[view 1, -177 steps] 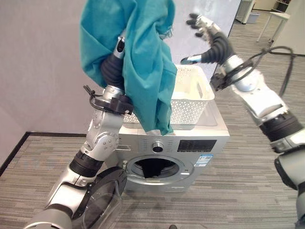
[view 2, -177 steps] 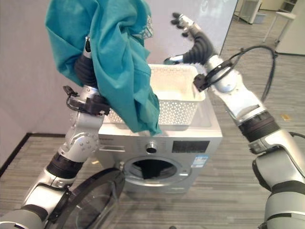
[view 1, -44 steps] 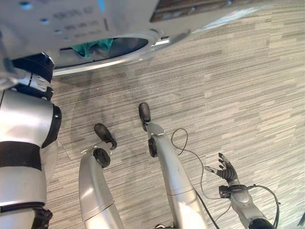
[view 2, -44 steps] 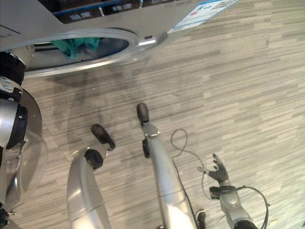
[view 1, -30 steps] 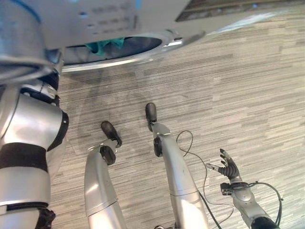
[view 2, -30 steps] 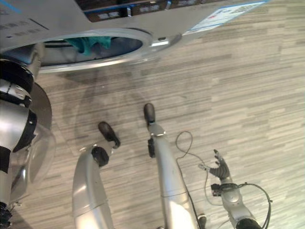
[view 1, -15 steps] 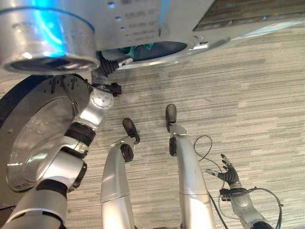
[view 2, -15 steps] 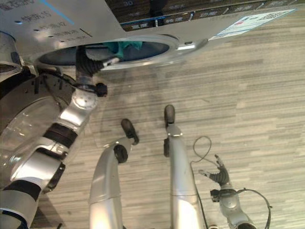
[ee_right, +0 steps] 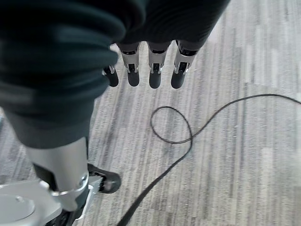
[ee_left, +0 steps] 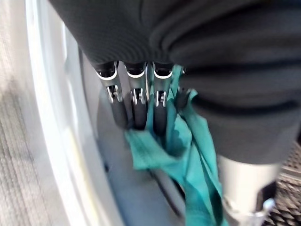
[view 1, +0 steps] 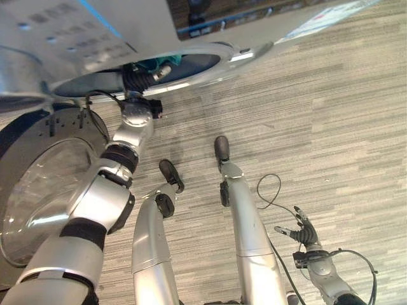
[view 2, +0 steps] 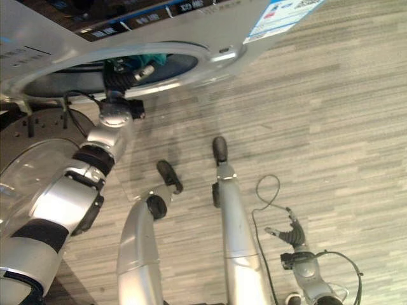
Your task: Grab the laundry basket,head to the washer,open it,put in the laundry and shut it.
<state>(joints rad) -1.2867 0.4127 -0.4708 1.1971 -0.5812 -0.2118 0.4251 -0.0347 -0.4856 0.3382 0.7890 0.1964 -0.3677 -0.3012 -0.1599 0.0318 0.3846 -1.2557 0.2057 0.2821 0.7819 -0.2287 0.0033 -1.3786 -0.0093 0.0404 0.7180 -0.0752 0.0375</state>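
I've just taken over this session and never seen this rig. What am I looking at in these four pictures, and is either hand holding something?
The two wide pictures come from the robot's head, looking down. The washing machine stands ahead with its round door swung open. The left hand reaches into the drum; its wrist view shows the fingers against the teal garment, though a firm grip cannot be confirmed. The right hand hangs low over the striped floor, fingers relaxed, holding nothing.

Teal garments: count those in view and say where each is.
1. The teal garment lies just inside the washer's drum opening, against the straight fingers of the left hand. More may be hidden deeper in the drum.
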